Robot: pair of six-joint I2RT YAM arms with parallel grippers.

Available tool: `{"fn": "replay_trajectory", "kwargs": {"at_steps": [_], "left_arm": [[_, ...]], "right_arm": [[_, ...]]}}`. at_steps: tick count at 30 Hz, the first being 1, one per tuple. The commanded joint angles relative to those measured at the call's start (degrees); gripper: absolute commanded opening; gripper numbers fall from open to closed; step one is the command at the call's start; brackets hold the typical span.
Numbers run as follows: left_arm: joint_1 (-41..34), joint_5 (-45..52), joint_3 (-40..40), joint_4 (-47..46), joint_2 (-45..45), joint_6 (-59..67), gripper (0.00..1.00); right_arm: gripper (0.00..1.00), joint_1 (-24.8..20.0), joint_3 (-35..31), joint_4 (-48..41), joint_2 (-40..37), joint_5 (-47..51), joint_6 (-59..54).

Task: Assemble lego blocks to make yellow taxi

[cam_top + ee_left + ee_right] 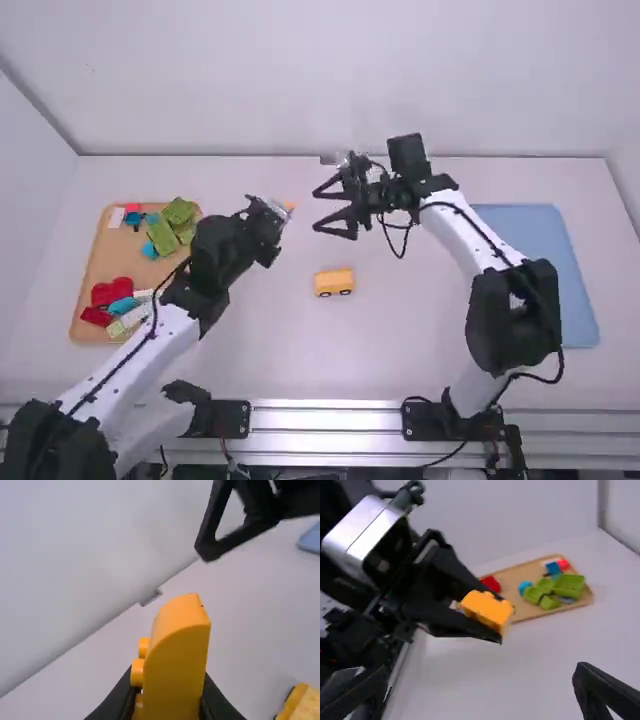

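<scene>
Standing at the near side of the white table (380, 365), I have one arm at left and one at right, perhaps so that both can share the building. The blue tray (575, 300) is at right, behind my right arm. At left lies the wooden tray (110, 255), which keeps green blocks (172, 228) and red blocks (110, 291) apart from the work place. My right claw (317, 210) is spread and empty, facing left; I think it is prepared to receive or to steady something. My left claw (165, 700) is pinching a yellow block (175, 665) with a rounded side, in the air, and its knobs are free, probably so that the joining side is not covered. The yellow car body (334, 282) stands on its wheels near the middle, nearer than my claws, I suppose to be an easy base for the next block.
</scene>
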Motion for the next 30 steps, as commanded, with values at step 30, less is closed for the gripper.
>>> {"fn": "replay_trajectory", "kwargs": {"at_steps": [30], "left_arm": [[-3.7, 7.3, -0.1, 19.0, 13.5, -12.6, 0.02]], "right_arm": [[0.95, 3.0, -34.9, 70.3, -12.5, 29.2, 49.4]]}}
